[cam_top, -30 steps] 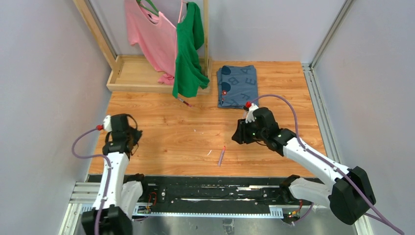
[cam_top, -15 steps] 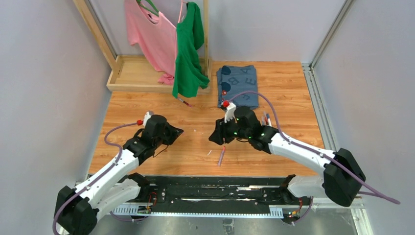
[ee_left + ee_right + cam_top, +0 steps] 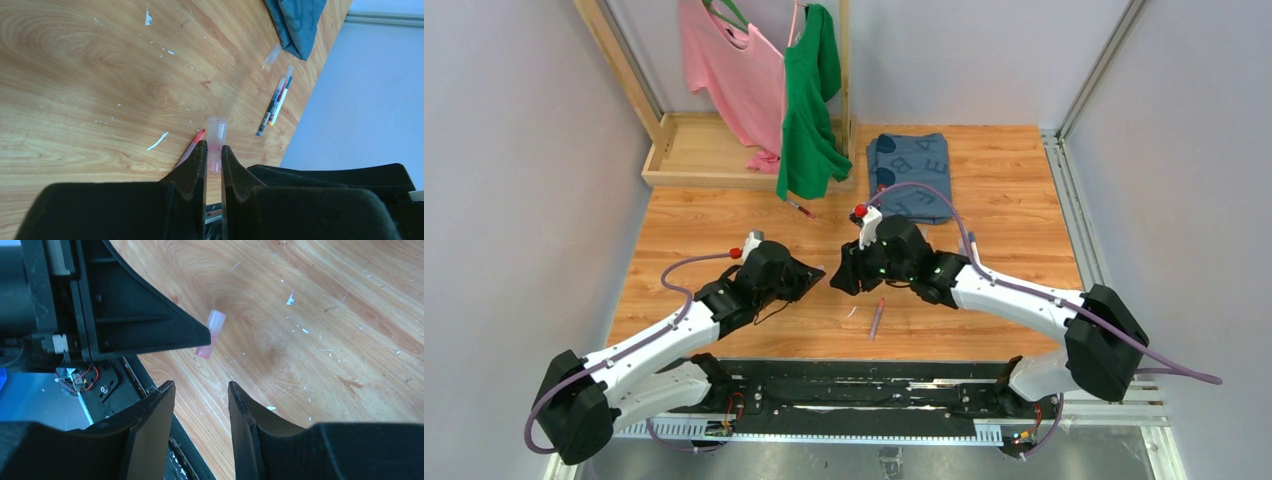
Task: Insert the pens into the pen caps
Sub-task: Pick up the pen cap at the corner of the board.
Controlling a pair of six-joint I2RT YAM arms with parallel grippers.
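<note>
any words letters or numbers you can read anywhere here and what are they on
"E", "A", "B": large pale letters, seen turned, on the folded blue cloth; its other characters are unclear.
Too small to read: any print on the pens in the left wrist view.
None: no marking shows on the clear cap pinched in the left gripper.

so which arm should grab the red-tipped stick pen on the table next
Right: the right gripper is open and empty near the red-tipped pen, while the left gripper is shut on a translucent pink cap.
</note>
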